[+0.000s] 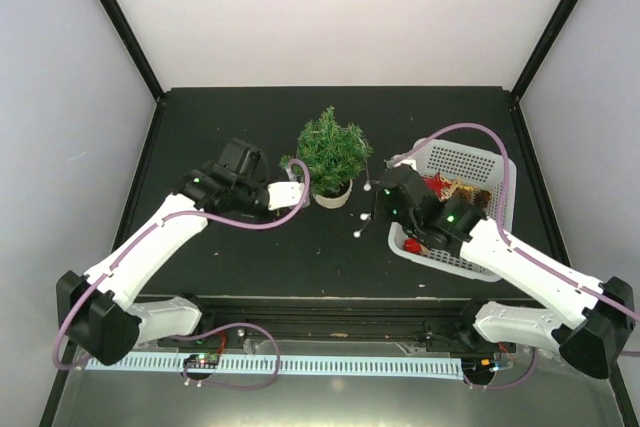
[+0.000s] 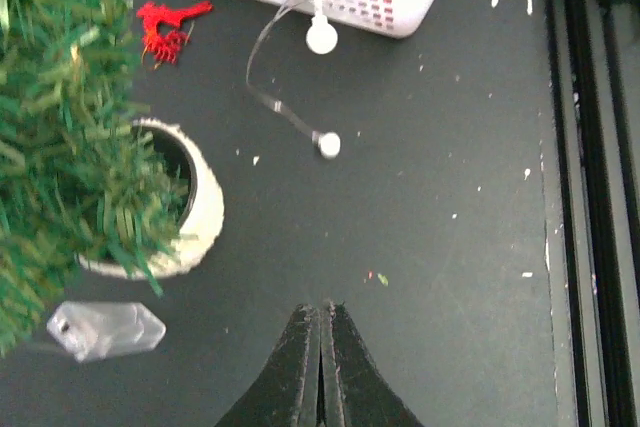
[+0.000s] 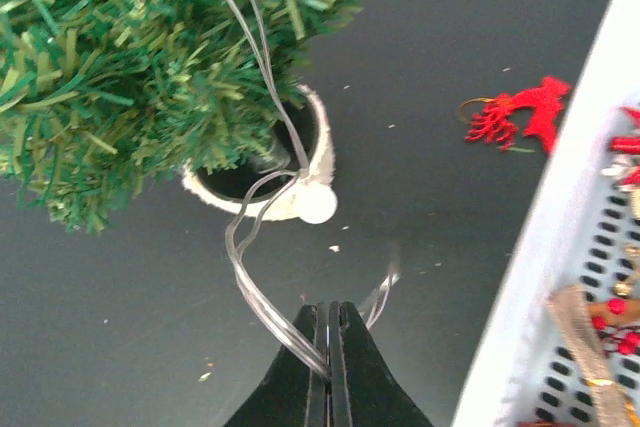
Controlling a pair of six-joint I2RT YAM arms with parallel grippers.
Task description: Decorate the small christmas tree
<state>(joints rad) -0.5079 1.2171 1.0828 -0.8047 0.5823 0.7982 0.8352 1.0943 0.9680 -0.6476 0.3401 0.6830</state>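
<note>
The small christmas tree [image 1: 332, 150] stands in its cream pot [image 1: 333, 194] at mid-table; the left wrist view has it at the left [image 2: 55, 137], the right wrist view at the top left [image 3: 140, 57]. A clear-wire light string [image 3: 250, 282] with white round bulbs [image 1: 357, 233] runs from the tree's branches past the pot. My right gripper [image 3: 328, 312], just right of the tree [image 1: 384, 203], is shut on that wire. My left gripper [image 2: 321, 309] is shut on nothing, high over the table beside the pot [image 1: 300, 194].
A white perforated basket [image 1: 462, 159] holding red and gold ornaments stands right of the tree. A red ornament [image 3: 515, 117] lies on the table between pot and basket. A clear plastic piece [image 2: 105, 330] lies by the pot. Black frame posts border the table.
</note>
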